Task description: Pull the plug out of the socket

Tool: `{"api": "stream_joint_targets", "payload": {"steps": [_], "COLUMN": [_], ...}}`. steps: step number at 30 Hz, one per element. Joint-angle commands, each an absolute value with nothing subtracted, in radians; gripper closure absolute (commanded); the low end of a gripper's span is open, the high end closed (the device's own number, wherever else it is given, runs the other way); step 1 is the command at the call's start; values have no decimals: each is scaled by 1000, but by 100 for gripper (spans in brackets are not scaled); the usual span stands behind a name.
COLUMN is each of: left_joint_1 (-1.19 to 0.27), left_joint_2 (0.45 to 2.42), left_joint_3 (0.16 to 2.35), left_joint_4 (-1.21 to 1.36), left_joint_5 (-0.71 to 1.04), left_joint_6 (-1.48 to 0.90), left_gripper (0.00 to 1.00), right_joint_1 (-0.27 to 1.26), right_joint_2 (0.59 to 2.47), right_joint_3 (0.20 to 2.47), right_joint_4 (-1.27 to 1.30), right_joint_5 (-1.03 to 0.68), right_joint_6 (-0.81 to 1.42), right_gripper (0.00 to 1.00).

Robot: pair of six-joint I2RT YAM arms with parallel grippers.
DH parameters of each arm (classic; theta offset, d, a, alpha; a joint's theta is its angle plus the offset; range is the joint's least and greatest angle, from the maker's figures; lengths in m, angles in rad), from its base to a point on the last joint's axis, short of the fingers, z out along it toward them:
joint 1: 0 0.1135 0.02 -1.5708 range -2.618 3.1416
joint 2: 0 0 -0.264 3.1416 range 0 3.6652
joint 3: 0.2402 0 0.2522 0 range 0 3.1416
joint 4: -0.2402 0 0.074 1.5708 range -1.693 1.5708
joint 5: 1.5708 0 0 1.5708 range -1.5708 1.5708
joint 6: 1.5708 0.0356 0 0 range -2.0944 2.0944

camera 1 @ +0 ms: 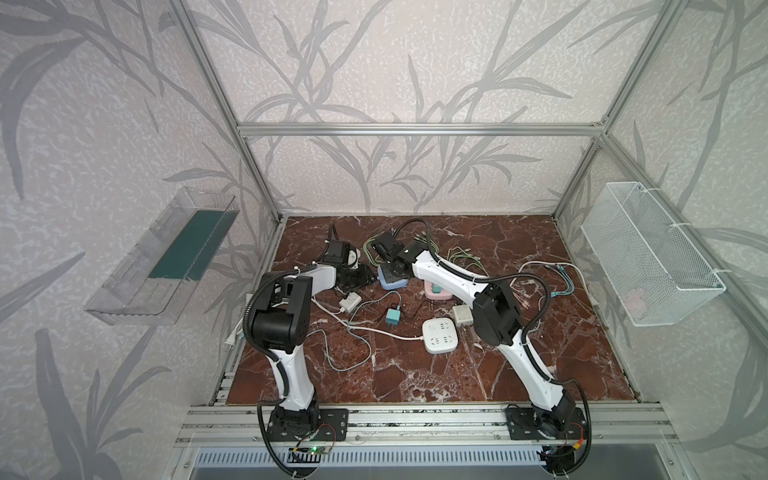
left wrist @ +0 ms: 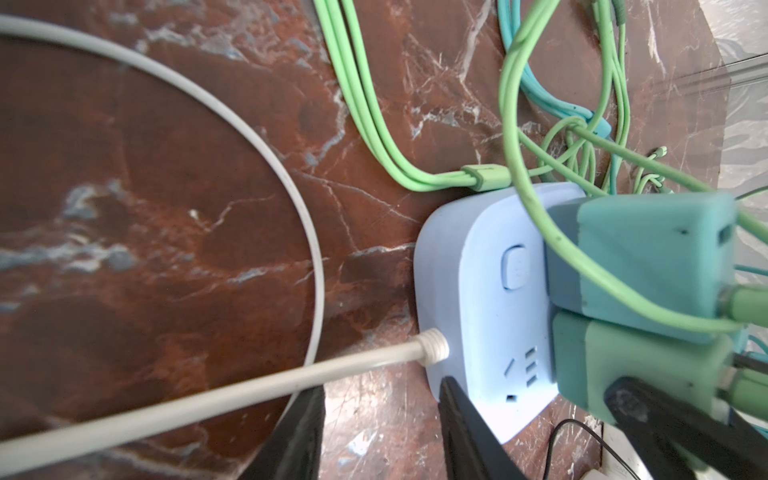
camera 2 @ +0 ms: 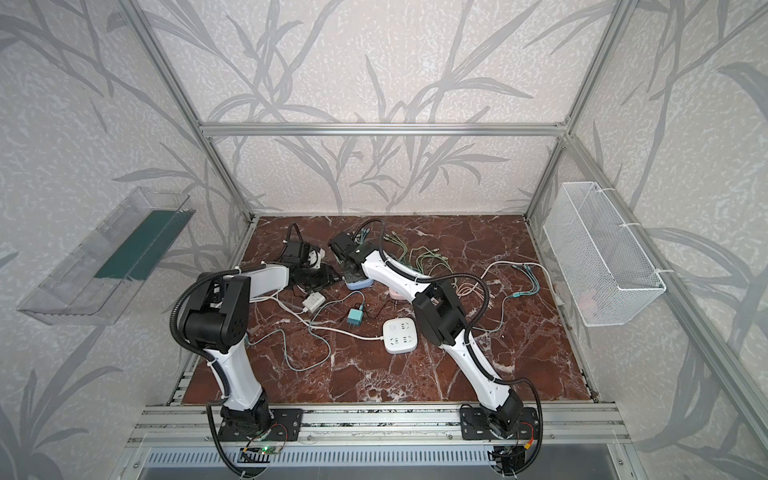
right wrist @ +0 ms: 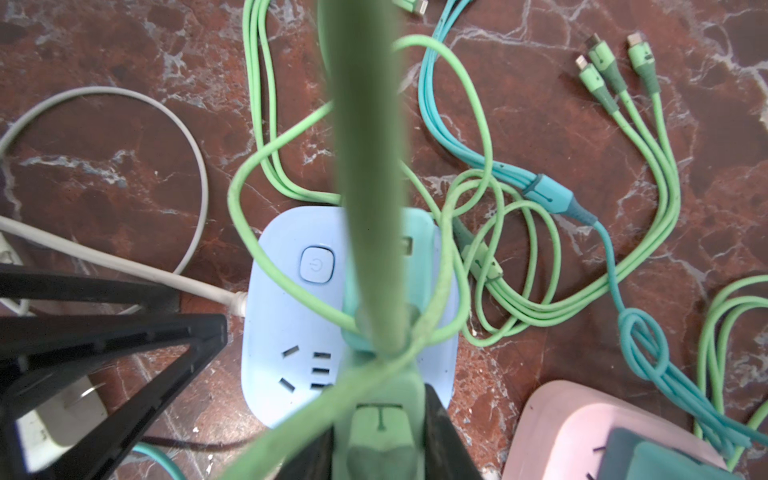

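A light blue socket lies at the back middle of the marble table. A teal plug and a green plug stand side by side on its face, their prongs hidden. My right gripper comes down from above and is shut on the green plug, whose green cable runs up past the camera. My left gripper stands open beside the socket's cord end with bare table between its jaws. One of its fingers is just short of the socket.
A pink socket sits just right of the blue one. In front lie a white socket, a loose teal charger and a white adapter. Green cables tangle behind. A wire basket hangs at the right wall.
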State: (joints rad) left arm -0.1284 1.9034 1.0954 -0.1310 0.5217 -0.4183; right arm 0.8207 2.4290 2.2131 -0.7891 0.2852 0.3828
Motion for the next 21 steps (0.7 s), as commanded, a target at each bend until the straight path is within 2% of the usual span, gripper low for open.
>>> {"api": "stream_joint_targets", "payload": {"steps": [1, 10, 21], "left_joint_1": [-127, -129, -165], "left_joint_2": [1915, 1939, 2000], "left_joint_3": [1117, 1132, 1210], "left_joint_4": [-109, -30, -162], "left_joint_5": [569, 650, 583], "left_joint_6": [-396, -410, -377], "left_gripper": [53, 53, 55], "right_joint_1": [822, 822, 831], "right_joint_2": [2424, 2425, 2438], "right_joint_3": [2235, 2237, 2257], "right_joint_4": [-801, -796, -790], "right_joint_5": [267, 244, 203], "right_joint_6": [346, 325, 329], "right_gripper": [83, 83, 84]}}
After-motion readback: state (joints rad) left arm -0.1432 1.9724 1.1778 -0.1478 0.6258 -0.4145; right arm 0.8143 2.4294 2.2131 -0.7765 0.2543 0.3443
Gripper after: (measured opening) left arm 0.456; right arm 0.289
